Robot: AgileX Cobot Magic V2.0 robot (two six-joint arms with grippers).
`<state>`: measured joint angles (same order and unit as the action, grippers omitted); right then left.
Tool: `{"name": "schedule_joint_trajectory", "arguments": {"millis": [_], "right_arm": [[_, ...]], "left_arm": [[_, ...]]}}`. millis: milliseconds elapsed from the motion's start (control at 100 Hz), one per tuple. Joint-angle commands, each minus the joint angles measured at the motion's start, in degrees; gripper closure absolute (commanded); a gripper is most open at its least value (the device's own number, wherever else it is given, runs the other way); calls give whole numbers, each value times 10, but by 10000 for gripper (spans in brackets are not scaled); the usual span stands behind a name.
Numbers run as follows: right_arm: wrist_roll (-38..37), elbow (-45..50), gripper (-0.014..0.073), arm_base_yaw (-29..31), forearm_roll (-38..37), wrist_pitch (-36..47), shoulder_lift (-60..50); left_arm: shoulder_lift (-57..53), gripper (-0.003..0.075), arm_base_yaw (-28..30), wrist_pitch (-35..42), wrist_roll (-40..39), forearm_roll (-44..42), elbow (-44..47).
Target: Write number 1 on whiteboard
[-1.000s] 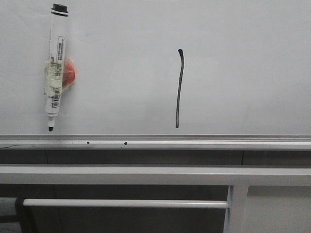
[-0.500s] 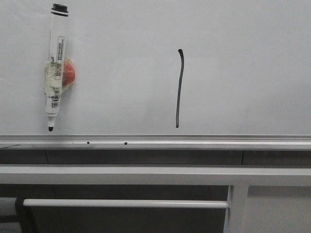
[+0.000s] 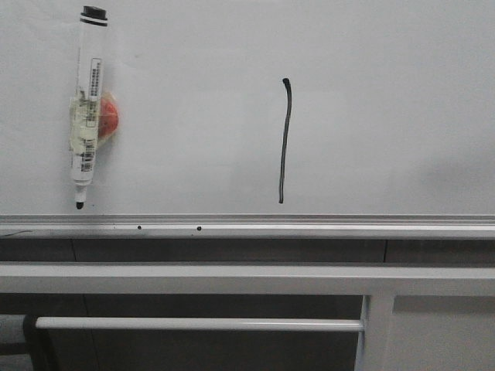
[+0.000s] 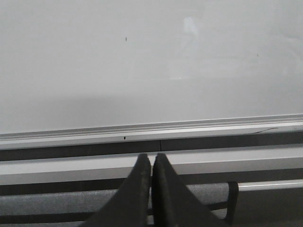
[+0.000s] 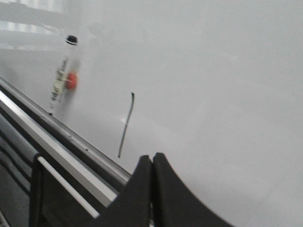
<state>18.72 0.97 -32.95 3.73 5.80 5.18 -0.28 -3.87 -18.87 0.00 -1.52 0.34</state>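
Observation:
The whiteboard (image 3: 387,93) fills most of the front view, with its silver rim along the near edge. The number 1 (image 3: 285,139) is a thin black stroke near the board's middle; it also shows in the right wrist view (image 5: 126,125). A marker pen (image 3: 87,108) with a black cap and a red magnet lies at the board's left, tip toward the rim, and shows in the right wrist view (image 5: 60,80). My left gripper (image 4: 152,157) is shut and empty, over the rails below the rim. My right gripper (image 5: 152,158) is shut and empty, above the board right of the stroke. Neither gripper shows in the front view.
Two small black dots (image 3: 140,228) sit on the board's silver rim (image 3: 309,226). Below it run grey metal rails (image 3: 232,278) with a post (image 3: 375,332) at the right. The left wrist view shows bare whiteboard (image 4: 142,61).

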Motion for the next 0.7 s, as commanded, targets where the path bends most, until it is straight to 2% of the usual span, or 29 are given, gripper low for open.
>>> {"name": "schedule_joint_trajectory", "arguments": {"millis": [0,150,300,540,690], "right_arm": [[-22,13,657,58,2,8,7],[-63,13,657,155,-7,-29,6],[-165,13,657,236,-76,-86,-11],[-180,13,657,301,-59,-150,-37],[-181,13,657,358,-53,-220,-65]], "left_arm": [[-13,741,-3,40,0,5,4],[-13,741,-3,40,0,5,4],[-13,741,-3,40,0,5,4],[-13,741,-3,40,0,5,4],[-13,741,-3,40,0,5,4]]}}
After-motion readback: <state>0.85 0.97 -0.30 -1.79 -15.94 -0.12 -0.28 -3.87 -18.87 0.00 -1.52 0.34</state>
